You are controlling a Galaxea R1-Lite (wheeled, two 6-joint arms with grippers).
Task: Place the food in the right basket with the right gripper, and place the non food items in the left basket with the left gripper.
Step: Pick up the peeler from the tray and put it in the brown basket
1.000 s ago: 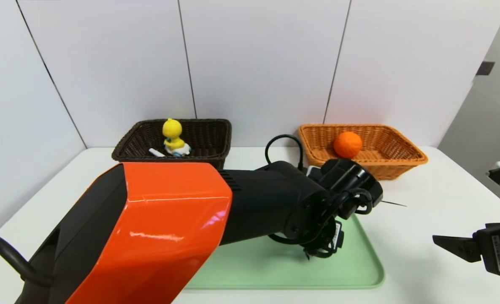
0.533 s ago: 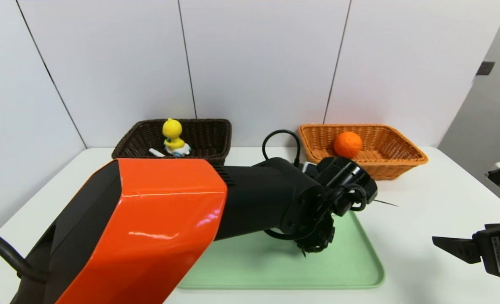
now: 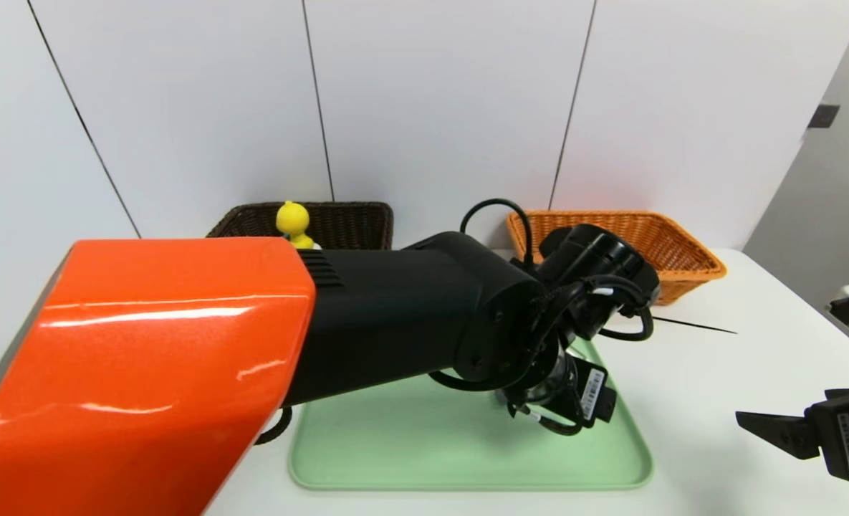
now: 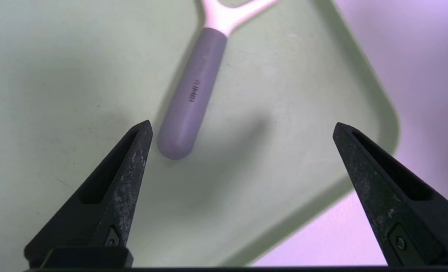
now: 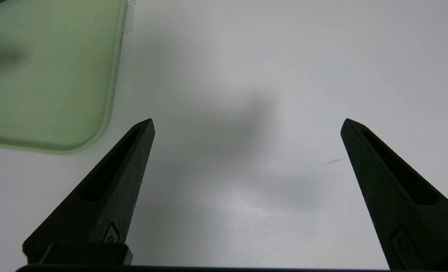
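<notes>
The left gripper (image 4: 242, 122) hangs above the green tray (image 3: 424, 444), its jaws spread wide with nothing pinched between them; the grey-handled peeler (image 4: 193, 90) lies on the tray beneath, the rounded end of its handle near one of the fingertips, its pale forked head pointing away from the gripper, and dark letters run along the handle; the left arm (image 3: 395, 315), black with a glossy orange casing, reaches across the tray and hides part of both baskets from the head view

The right gripper (image 5: 248, 121) is parked over the white table (image 3: 696, 401), beside the tray on the robot's right, its jaws also spread and holding nothing

Behind the tray, the dark brown basket (image 3: 352, 222) stands on the left and holds the yellow duck toy (image 3: 293, 218), whose lower part is mostly hidden by the left arm; the orange-tan basket (image 3: 671, 247) stands on the right, its near left part covered by the black wrist, so what lies there cannot be told
</notes>
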